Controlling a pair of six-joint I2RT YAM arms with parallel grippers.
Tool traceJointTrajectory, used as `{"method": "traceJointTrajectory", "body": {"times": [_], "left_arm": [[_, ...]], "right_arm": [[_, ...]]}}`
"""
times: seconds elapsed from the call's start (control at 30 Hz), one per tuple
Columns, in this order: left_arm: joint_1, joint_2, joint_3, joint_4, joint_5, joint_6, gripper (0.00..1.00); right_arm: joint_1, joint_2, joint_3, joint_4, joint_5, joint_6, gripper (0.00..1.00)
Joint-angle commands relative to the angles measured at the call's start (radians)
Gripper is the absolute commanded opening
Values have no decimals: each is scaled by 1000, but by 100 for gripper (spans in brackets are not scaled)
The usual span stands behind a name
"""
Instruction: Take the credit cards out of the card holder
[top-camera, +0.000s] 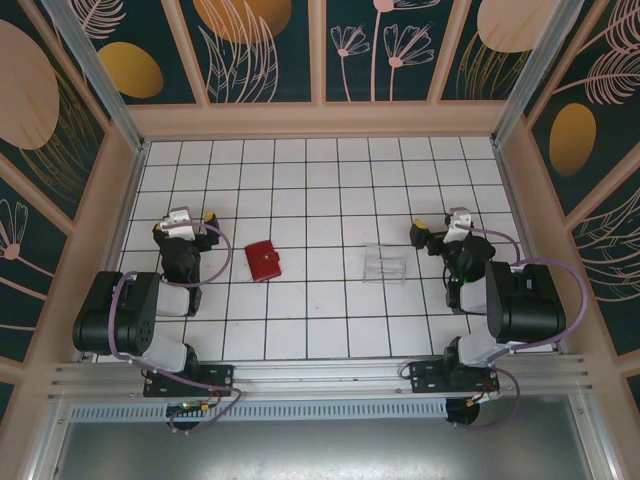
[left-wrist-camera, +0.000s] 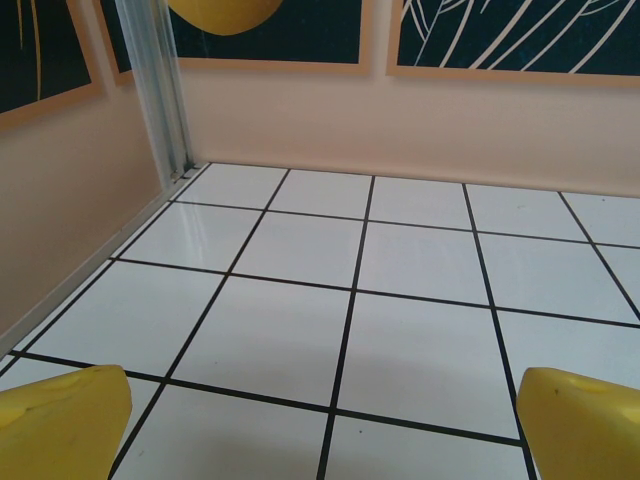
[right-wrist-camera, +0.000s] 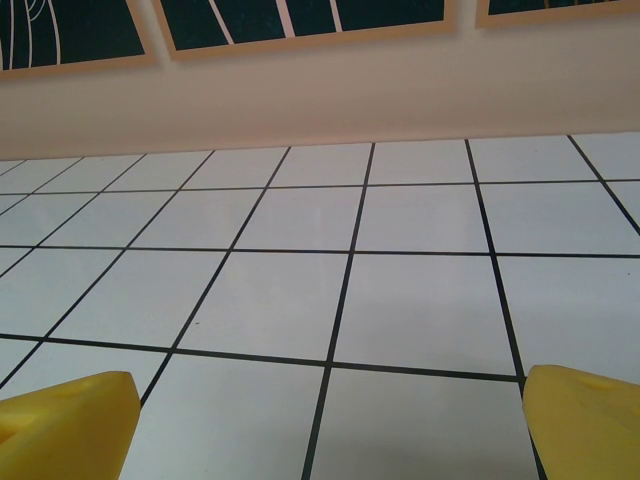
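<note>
The left gripper (left-wrist-camera: 322, 428) holds its two yellow fingers (left-wrist-camera: 62, 420) spread wide with nothing between them. The right gripper (right-wrist-camera: 325, 425) is in the same condition: jaws wide, empty. Beneath both lies the white tiled table with black grid lines (top-camera: 310, 320).

In the top view, the small red folding card holder (top-camera: 264, 260) lies flat and folded shut on the table at 4 o'clock from the left gripper, near but not touching. A clear transparent plastic tray (top-camera: 385, 263) sits at 8 o'clock from the right gripper and at 3 o'clock from the card holder, well apart from it.

Handling, as judged:
- The card holder is probably light and soft-covered, and liable to slide on the glossy tile. Pin one flap and lift the other at its free edge.
- The credit cards are probably thin, stiff and slippery. Pinch each across its faces at an exposed edge.

Count: one card holder, one tray, two grippers. The credit cards cannot be counted while the card holder is shut
</note>
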Motion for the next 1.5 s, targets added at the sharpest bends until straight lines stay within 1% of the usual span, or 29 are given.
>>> {"method": "traceJointTrajectory", "body": {"times": [0.0, 0.2, 0.23, 0.33, 0.53, 0.6, 0.67, 0.77, 0.87, 0.93, 1.03, 1.1, 1.13, 1.2, 1.3, 1.37, 1.47], "left_arm": [[5, 2, -3, 45, 17, -10, 99], [5, 1, -4, 45, 17, -10, 99], [5, 1, -3, 46, 17, -10, 99], [5, 1, -4, 46, 16, -10, 99], [5, -1, -12, 57, 14, -7, 99], [5, -24, 0, 21, 31, 1, 99], [4, -69, 23, -62, 24, -1, 99], [4, -132, 68, -203, -38, -29, 98], [2, -206, 115, -349, -92, -67, 99], [1, -251, 153, -456, -113, -98, 98], [-1, -308, 227, -643, -106, -153, 98], [-4, -335, 277, -758, -118, -215, 98], [-4, -344, 309, -848, -130, -274, 98], [-3, -347, 369, -987, -94, -347, 97], [-4, -345, 441, -1157, -24, -428, 98], [-4, -341, 481, -1243, 22, -441, 98], [-3, -340, 539, -1360, 30, -474, 98]], "right_arm": [[-10, 1, -6, 45, -15, -6, 99], [-12, 1, -5, 44, -11, -2, 99], [-16, 4, 2, 34, 7, 10, 99], [-3, 6, 18, 5, 129, 41, 99], [5, 5, 19, 2, 149, 39, 99], [20, -4, 36, -34, 202, 41, 99], [31, -17, 54, -78, 237, 41, 99], [48, -51, 92, -171, 270, 32, 99], [58, -100, 187, -396, 292, 41, 99], [65, -131, 226, -495, 301, 53, 99], [76, -181, 290, -672, 307, 87, 99], [87, -213, 339, -808, 313, 127, 98], [91, -230, 366, -881, 297, 153, 99], [98, -250, 417, -1024, 246, 208, 98], [135, -263, 476, -1194, 232, 280, 96], [177, -273, 504, -1293, 248, 308, 94], [239, -286, 547, -1426, 275, 319, 92]]}}
